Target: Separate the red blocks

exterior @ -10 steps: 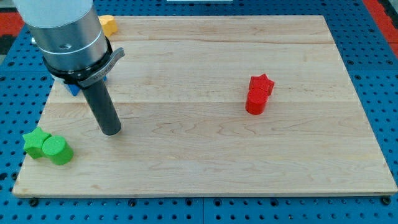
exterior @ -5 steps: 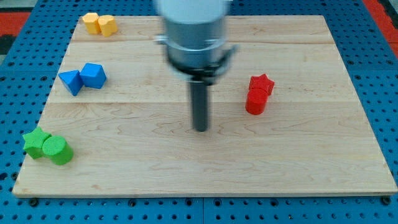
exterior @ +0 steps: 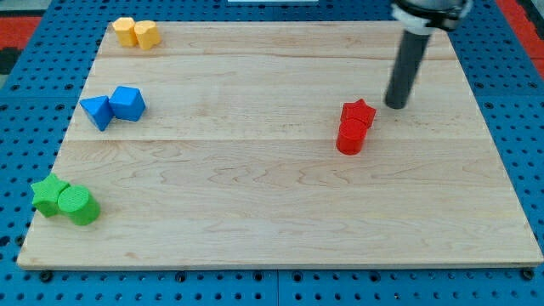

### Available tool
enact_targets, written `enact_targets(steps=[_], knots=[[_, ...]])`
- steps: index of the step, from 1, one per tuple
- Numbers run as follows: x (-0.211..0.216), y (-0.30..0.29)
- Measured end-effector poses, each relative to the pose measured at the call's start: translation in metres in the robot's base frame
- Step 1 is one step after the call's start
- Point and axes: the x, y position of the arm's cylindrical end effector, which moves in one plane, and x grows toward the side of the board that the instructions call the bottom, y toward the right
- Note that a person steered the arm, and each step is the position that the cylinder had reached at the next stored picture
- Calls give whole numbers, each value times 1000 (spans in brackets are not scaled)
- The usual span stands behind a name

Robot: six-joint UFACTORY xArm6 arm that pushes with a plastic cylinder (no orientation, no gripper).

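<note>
- Rod and tip: my tip [exterior: 396, 105] is seen at the lower end of a straight dark rod that comes down from the view's top right; no jaws or fingers are fitted, so nothing is opened, closed or held.
- The tip is placed just to the view's right of the red star block [exterior: 359, 112] and slightly above it, near it but with a narrow strip of bare wood visible between the two.
- The red cylinder block [exterior: 349, 137] is found directly below and slightly left of the red star, touching it, so the two red blocks are shown as one cluster in the right half of the wooden board [exterior: 255, 212].
- Two yellow blocks [exterior: 136, 33] are set side by side, touching, at the board's top left corner; their exact shapes cannot be made out.
- A blue triangular block [exterior: 96, 111] and a blue cube-like block [exterior: 128, 103] are placed together, touching, on the left side of the board, below the yellow pair.
- A green star block [exterior: 49, 195] and a green cylinder block [exterior: 78, 206] are located in contact at the board's bottom left corner.
- The board is laid on a blue perforated surface [exterior: 527, 127], which is visible around its edges.
</note>
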Motion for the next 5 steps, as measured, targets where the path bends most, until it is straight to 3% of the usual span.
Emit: enact_targets(steps=[1,3,4,5], knots=[[19,-48],[1,-135],[19,-102],[44,-108]])
